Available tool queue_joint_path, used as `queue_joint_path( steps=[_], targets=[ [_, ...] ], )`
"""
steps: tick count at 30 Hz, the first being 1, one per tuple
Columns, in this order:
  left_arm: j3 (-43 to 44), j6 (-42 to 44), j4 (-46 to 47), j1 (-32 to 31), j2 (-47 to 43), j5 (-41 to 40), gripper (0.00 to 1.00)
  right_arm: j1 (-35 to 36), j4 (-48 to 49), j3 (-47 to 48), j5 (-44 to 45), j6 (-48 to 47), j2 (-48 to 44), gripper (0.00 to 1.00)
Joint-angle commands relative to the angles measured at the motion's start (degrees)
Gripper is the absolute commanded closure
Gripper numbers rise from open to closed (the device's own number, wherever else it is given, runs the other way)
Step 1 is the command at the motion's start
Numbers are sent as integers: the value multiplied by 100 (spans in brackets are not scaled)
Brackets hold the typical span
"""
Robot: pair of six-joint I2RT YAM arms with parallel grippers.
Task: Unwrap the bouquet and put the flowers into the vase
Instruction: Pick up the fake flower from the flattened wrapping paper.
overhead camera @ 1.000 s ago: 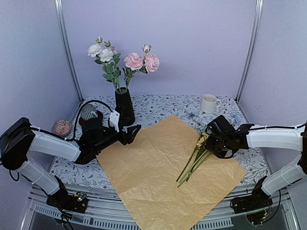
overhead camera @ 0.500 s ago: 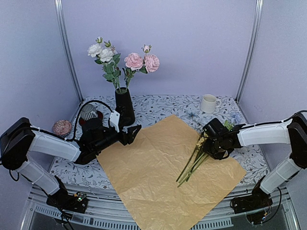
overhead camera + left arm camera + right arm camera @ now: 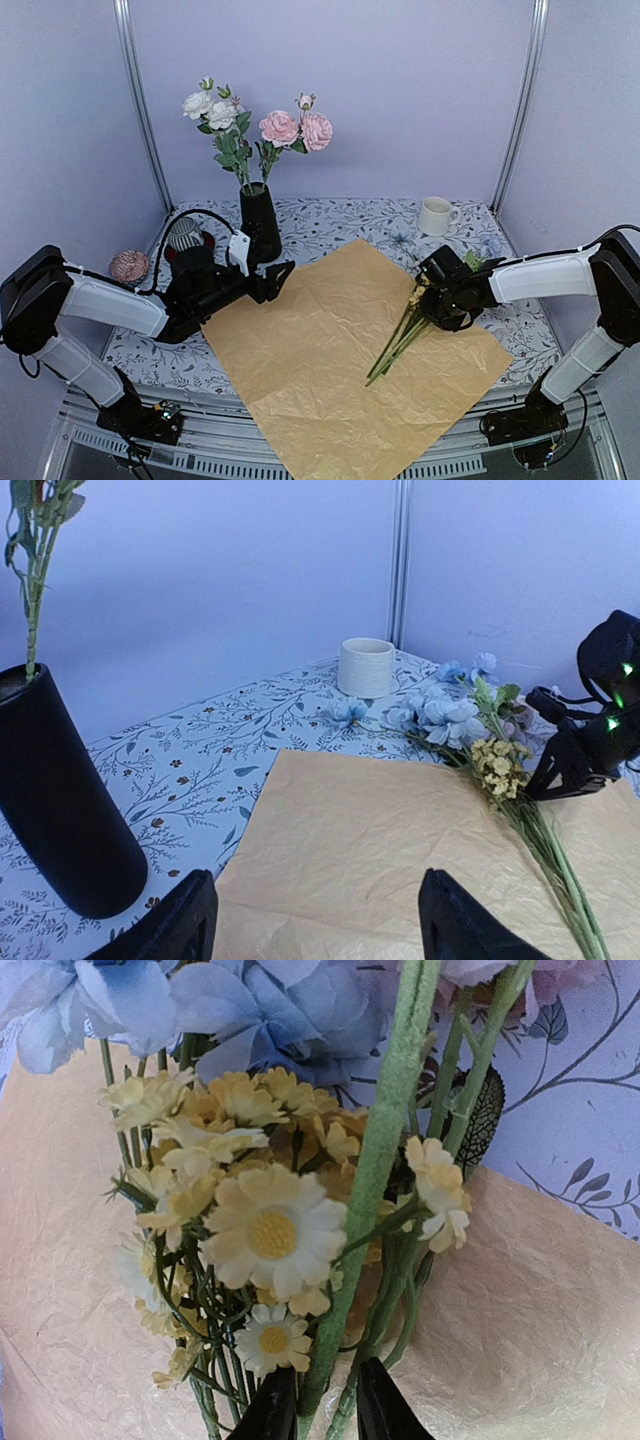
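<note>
"Over on the right of the surface, what is that arm doing?"

"The right gripper sits low on the flowers that are not yet in the vase. Its fingers stand close on either side of a thick green stem. I cannot tell whether they truly pinch it; the gap looks narrow, no more."

"And the wrapping?"

"Off. The paper lies spread flat, tan side up. The bunch lies across its right part (pale blue and yellow heads out past the edge toward the mug, stems trailing toward the near side)."

"So the unwrapping is done?"

"I judge so. Pink and white roses stand in the vase, which is upright at the back left, just off the paper's left corner. The step in hand is picking a stem from this second bunch."

"The other arm?"

"The left gripper hangs released, jaws wide with nothing between them, near the foot of the vase."

"What does the next move call for?"

"A firm hold on the one thick stem that is clearly between the fingers; the rest can be left behind. Then a lift clear of the paper and a carry across to the vase. Last comes a turn to bring the stem down into a mouth that is narrow and partly taken up by the roses."
</note>
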Motion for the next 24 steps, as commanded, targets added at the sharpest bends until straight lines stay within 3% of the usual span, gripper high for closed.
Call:
queue_joint_path(
  steps=[1, 5, 8, 24],
  targets=[
    [3, 98, 77, -68, -86, -77, 29, -49, 52, 84, -39, -52, -39, 78],
    [3, 98, 77, -76, -99, -77, 29, -48, -122, 41, 141, 5, -346, 80],
    [3, 102, 72, -78, -99, -77, 29, -49, -274, 12, 297, 42, -594, 90],
    [3, 119, 63, -105, -103, -101, 29, -58, -735, 19, 656, -26, -1484, 90]
  ],
)
